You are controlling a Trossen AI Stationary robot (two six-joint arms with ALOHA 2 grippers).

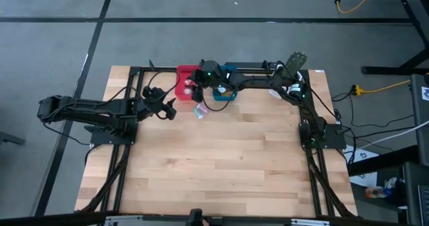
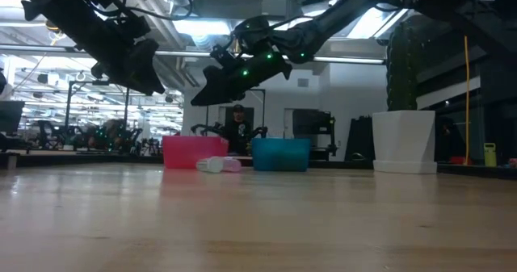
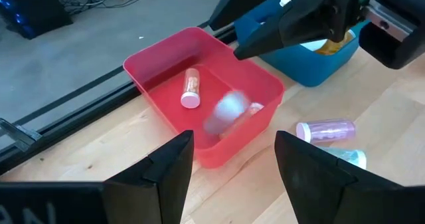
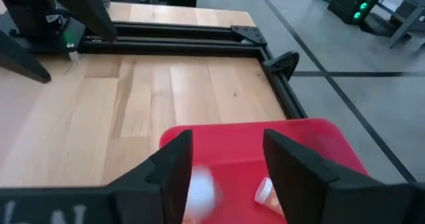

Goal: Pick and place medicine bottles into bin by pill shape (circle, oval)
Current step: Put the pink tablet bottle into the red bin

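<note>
The right end effector (image 1: 194, 85) hangs over the red bin (image 1: 184, 80) at upper centre of the high view, two bottles (image 1: 199, 110) just below it. In the right wrist view its fingers (image 4: 174, 164) stand spread and empty, a blurred bottle (image 4: 199, 187) between them above the bin. In the left wrist view, the spread left end effector (image 3: 232, 159) faces the pink bottle (image 3: 325, 129) lying crosswise at right.

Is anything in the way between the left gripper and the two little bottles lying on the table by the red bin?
Nothing visible blocks it. The left gripper is open and the pink bottle and teal bottle lie on bare wood beside the red bin. The right gripper hangs open above that bin, off to the side of that path.
</note>
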